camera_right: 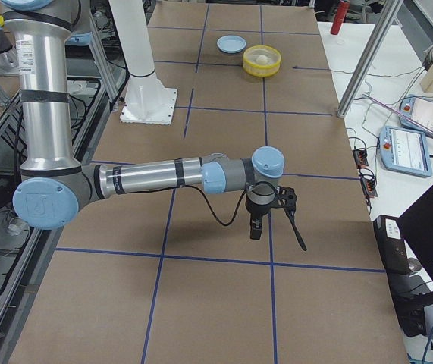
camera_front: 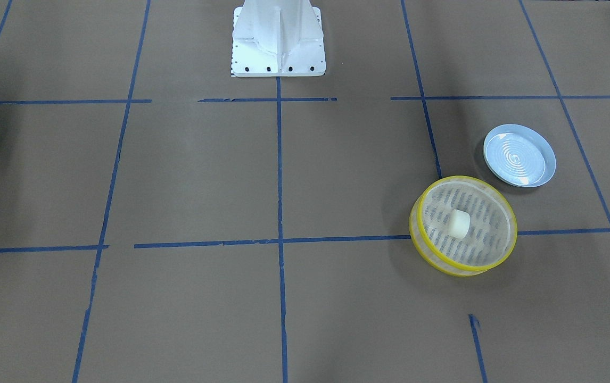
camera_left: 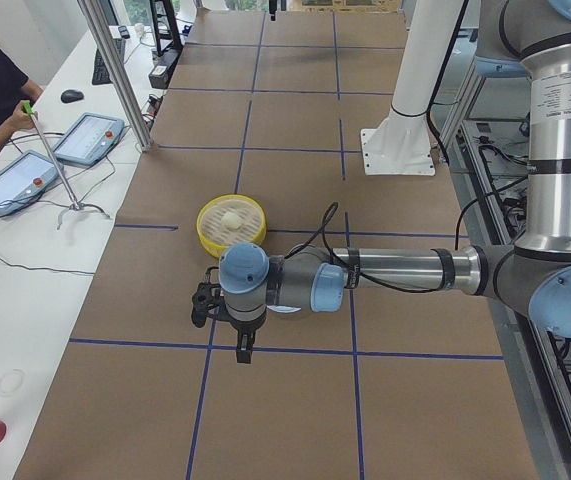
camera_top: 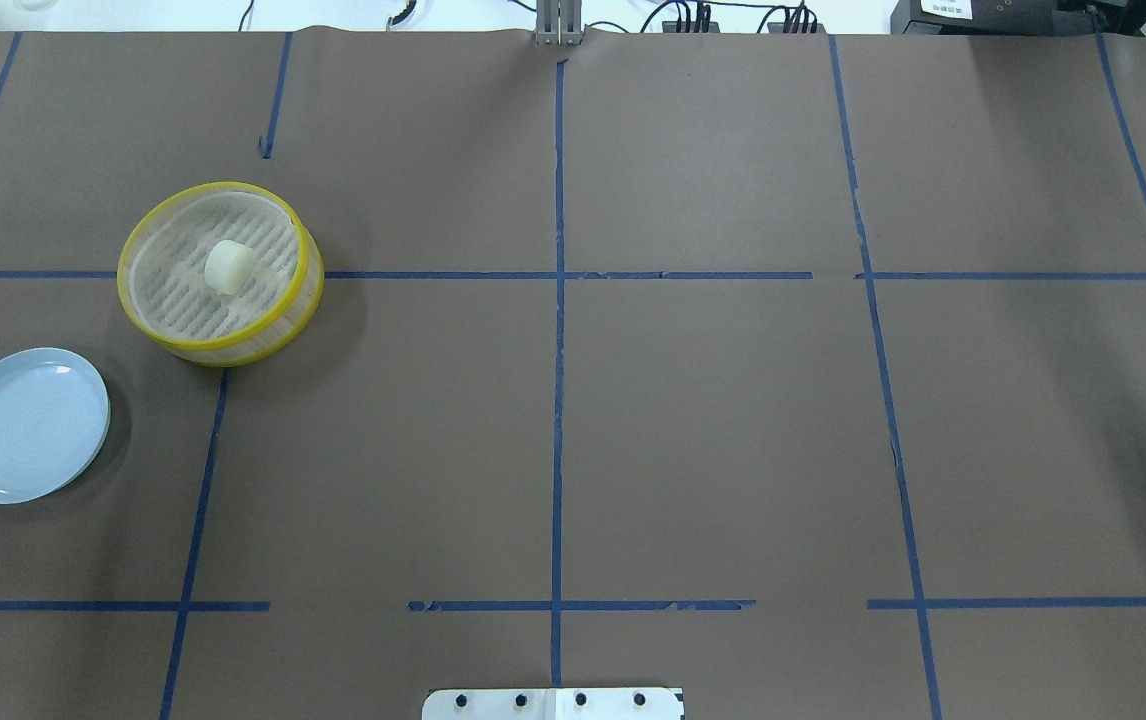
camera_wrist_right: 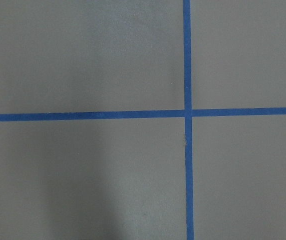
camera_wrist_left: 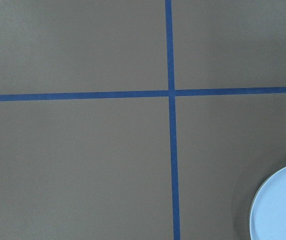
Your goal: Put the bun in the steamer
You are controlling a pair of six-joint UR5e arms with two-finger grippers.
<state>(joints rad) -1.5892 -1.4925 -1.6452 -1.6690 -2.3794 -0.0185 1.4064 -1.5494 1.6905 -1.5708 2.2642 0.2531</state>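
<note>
While left pincer (camera_left: 243, 348) and right pincer (camera_right: 255, 229) are unreadable, matte bun (camera_front: 459, 223) sits in steamer (camera_front: 459, 269).

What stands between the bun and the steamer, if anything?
Nothing visible does: the bun already sits on the steamer, near the middle of its mesh floor. The blue plate lies empty beside the steamer, apart from it.

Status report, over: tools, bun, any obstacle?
Left tool and right tool: open or shut, cannot tell. Bun sits inside steamer. Blue plate beside steamer, not touching; no obstacle seen.
</note>
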